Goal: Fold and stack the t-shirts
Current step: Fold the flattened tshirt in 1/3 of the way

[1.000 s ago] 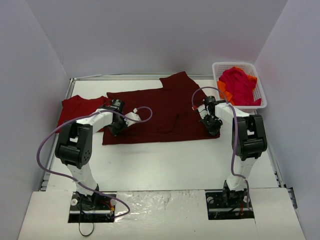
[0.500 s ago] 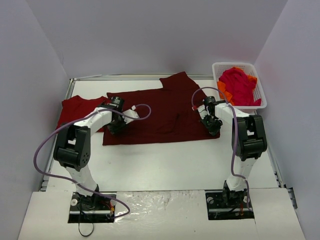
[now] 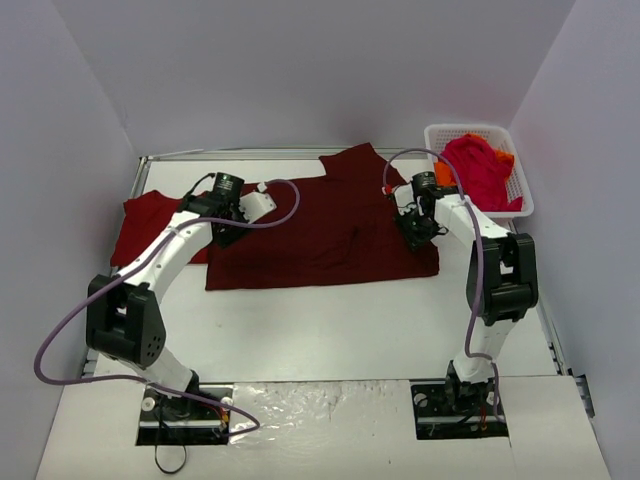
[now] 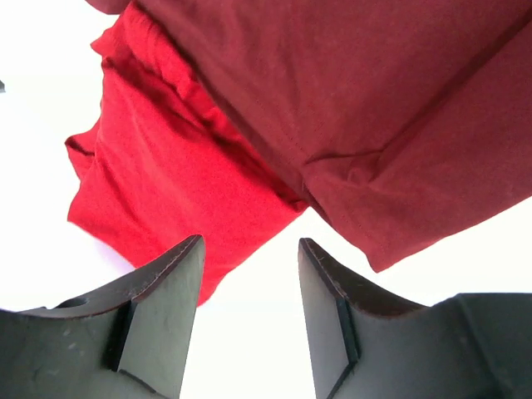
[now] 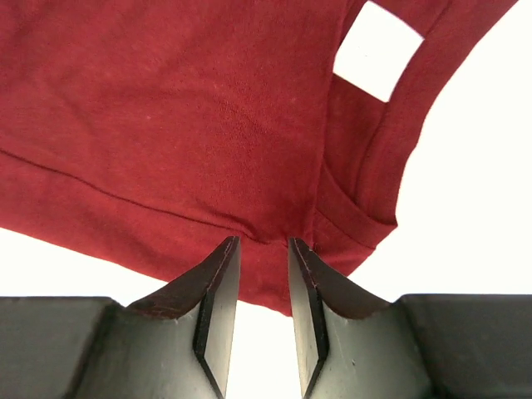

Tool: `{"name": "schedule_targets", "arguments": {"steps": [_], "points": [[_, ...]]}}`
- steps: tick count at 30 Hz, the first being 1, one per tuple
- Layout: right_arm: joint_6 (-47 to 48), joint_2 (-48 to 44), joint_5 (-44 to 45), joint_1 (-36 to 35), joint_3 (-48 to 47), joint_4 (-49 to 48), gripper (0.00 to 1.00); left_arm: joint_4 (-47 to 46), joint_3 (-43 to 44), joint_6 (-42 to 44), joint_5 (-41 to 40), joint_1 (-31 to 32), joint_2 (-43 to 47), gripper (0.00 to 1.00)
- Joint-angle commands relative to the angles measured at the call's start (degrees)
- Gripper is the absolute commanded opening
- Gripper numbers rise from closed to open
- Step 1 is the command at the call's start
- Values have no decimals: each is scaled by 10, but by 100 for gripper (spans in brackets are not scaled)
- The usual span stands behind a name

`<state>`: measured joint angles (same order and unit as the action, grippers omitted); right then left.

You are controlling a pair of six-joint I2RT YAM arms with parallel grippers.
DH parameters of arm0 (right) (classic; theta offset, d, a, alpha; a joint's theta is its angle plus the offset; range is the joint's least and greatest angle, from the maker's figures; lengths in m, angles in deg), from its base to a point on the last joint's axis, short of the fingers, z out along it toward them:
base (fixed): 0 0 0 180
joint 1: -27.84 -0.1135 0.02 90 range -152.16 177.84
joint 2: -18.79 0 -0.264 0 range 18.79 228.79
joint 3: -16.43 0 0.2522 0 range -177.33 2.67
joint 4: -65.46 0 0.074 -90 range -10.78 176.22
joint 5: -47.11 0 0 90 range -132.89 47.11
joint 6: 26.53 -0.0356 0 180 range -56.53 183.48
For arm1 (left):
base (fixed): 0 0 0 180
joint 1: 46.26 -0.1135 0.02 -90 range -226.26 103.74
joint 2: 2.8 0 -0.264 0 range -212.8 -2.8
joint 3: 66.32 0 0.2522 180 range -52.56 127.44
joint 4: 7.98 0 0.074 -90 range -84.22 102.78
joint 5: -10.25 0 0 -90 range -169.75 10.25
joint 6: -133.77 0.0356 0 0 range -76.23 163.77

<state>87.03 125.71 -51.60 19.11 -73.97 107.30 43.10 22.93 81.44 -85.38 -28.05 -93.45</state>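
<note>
The maroon t-shirt (image 3: 320,232) should handle as light, limp cloth; with the left hand (image 4: 249,243) spread and the right hand (image 5: 263,241) narrowly parted, both empty, pinch it at two hem corners.

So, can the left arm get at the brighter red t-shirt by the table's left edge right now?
Probably yes. The red t-shirt lies flat just beneath the left arm, whose jaws are open and empty. Only the shirt's inner edge is tucked under the maroon t-shirt.
</note>
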Motion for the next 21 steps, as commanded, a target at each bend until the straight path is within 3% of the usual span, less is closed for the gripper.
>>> {"name": "schedule_targets", "arguments": {"steps": [1,4,5,6,7,8,10,21], "points": [[-6,-41,-17,-1,-20,29,27,24,-1,-25,-29,0,31,48],[-7,-45,-17,-1,-12,28,22,22,-32,-42,-26,0,37,47],[-7,-44,-17,-1,-9,28,20,21,-41,-45,-22,-2,40,43],[-6,-44,-17,-1,-4,28,12,18,-50,-48,-18,-1,42,37],[-5,-44,-16,-1,0,28,8,13,-58,-52,-11,-1,45,30],[-5,-45,-16,-1,10,28,4,11,-72,-56,-8,-1,47,16],[-2,-52,-17,-1,20,26,0,4,-84,-65,3,-1,50,4],[3,-33,1,6,73,1,0,-51,-138,-75,7,-1,36,2]]}}
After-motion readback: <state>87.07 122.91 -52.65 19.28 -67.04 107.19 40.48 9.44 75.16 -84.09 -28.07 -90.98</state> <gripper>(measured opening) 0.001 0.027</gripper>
